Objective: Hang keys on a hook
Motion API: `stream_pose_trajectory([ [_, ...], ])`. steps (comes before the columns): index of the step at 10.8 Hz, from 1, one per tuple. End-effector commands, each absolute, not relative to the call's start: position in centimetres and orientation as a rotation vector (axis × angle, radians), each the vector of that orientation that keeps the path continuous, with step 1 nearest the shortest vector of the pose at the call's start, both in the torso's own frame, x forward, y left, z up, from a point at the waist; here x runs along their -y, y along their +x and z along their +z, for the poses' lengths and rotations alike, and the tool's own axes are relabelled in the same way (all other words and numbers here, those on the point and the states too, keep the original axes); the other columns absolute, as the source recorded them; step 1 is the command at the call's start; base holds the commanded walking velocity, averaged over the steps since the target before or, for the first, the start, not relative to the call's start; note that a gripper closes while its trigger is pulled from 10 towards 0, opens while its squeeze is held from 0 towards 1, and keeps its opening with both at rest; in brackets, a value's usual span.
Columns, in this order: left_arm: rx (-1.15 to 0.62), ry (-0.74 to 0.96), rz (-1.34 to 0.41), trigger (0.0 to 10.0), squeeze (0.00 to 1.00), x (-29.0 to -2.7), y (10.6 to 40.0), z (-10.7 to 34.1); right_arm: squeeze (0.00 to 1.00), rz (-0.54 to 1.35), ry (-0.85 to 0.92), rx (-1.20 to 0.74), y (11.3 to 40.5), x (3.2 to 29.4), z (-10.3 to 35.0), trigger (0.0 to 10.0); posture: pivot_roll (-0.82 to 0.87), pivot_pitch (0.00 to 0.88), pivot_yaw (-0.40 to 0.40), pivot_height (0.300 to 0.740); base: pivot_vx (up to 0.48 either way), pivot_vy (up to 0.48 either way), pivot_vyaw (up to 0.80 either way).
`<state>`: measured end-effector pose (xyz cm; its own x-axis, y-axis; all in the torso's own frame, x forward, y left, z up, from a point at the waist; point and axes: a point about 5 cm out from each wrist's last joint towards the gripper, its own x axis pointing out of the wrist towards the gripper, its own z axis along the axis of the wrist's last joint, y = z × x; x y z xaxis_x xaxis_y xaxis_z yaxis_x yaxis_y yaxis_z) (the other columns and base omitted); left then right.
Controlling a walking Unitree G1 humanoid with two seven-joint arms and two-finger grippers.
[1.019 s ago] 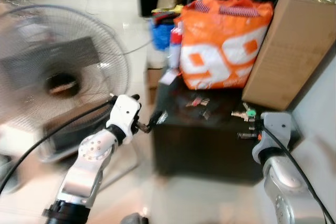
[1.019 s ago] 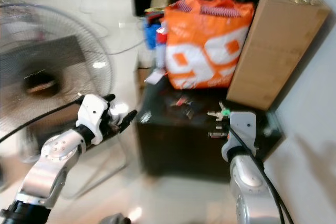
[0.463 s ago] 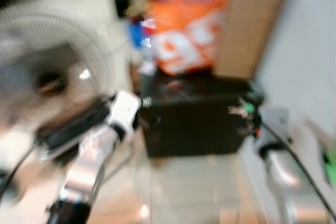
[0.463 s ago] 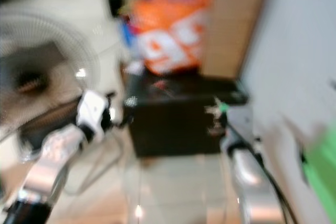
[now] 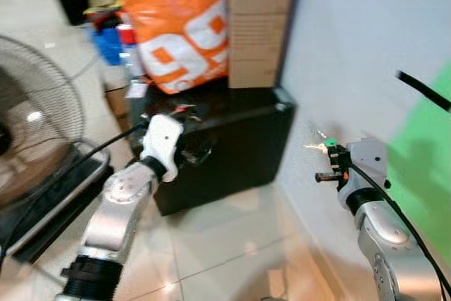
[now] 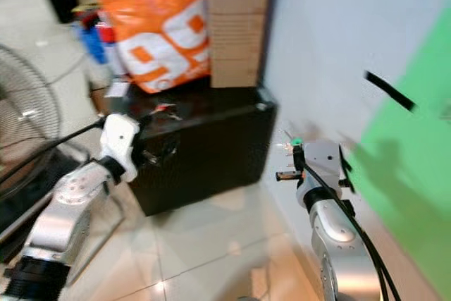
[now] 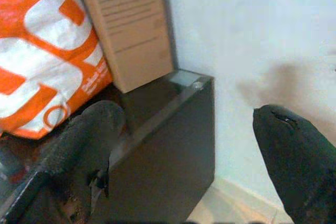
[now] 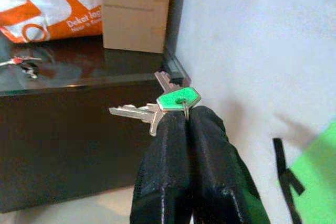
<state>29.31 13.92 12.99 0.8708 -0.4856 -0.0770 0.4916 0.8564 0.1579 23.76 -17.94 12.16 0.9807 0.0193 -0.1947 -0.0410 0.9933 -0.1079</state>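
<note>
- Where the floor met the far left of the head views, a standing fan [image 5: 28, 125] with a round wire guard stood, with a black cable running from near it to the robot's left arm.
- The left hand [image 5: 184, 151] was raised in front of the black counter [image 5: 239, 146], at its front left corner; in the left wrist view its two black fingers [image 7: 86, 132] stood wide apart with nothing between them.
- On the counter top sat an orange bag [image 5: 180, 33] printed with large white digits, and just beside it to the right a tall cardboard box [image 5: 257, 26] stood against the pale wall [image 5: 345, 47].
- Some small dark and red items [image 8: 23, 64] lay on the glossy counter top in front of the bag; they were too small to name.
- Blue things [image 5: 113, 40] were crowded behind the bag on the left, blurred.
- To the right of the counter, out over the tiled floor [image 5: 225, 244], the right hand [image 5: 332, 167] was held up close to the wall, its fingers [image 8: 173, 166] pressed together on the keys [image 8: 165, 103].
- The keys were silver with a green head, fanning out past the fingertips toward the counter's corner.
- Farther right on the wall was a bright green patch [image 5: 423, 153], with a black bar-shaped hook [image 5: 421, 89] sticking out near its upper edge, well apart from the keys.
</note>
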Motion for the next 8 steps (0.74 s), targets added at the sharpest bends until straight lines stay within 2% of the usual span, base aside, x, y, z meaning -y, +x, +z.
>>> stream_pose_trajectory([
  [1,-0.014,0.188,-0.508,10.0,0.00,-14.0,29.8,13.4,0.00,0.066,-0.104,-0.150,24.0,17.7,13.1,10.0,-0.07,0.000,0.026,0.740,0.000,0.000,-0.80],
  [2,0.007,0.188,-0.551,10.0,0.00,-13.7,30.4,14.1,0.00,0.143,-0.067,-0.102,24.2,17.2,14.0,10.0,-0.08,0.000,0.028,0.740,0.000,0.000,-0.41],
  [4,0.085,0.167,-0.847,10.0,0.00,-12.6,32.0,16.7,0.00,0.387,-0.057,-0.013,24.2,15.6,16.2,10.0,-0.09,0.000,0.031,0.740,0.000,0.000,0.00],
  [5,0.092,0.167,-0.901,10.0,0.00,-12.2,32.1,17.0,0.00,0.421,-0.062,-0.004,24.2,15.4,16.4,10.0,-0.09,0.000,0.031,0.740,0.000,0.000,0.00],
  [6,0.108,0.203,-1.032,10.0,0.00,-11.1,32.5,17.5,0.00,0.519,-0.082,0.021,23.9,14.8,16.8,10.0,-0.10,0.000,0.030,0.740,0.000,0.000,0.00],
  [8,0.179,0.126,-1.102,10.0,0.00,-9.6,33.6,19.5,0.00,0.611,-0.082,0.028,23.7,14.3,17.3,10.0,-0.09,0.000,0.020,0.740,0.000,0.000,0.00],
])
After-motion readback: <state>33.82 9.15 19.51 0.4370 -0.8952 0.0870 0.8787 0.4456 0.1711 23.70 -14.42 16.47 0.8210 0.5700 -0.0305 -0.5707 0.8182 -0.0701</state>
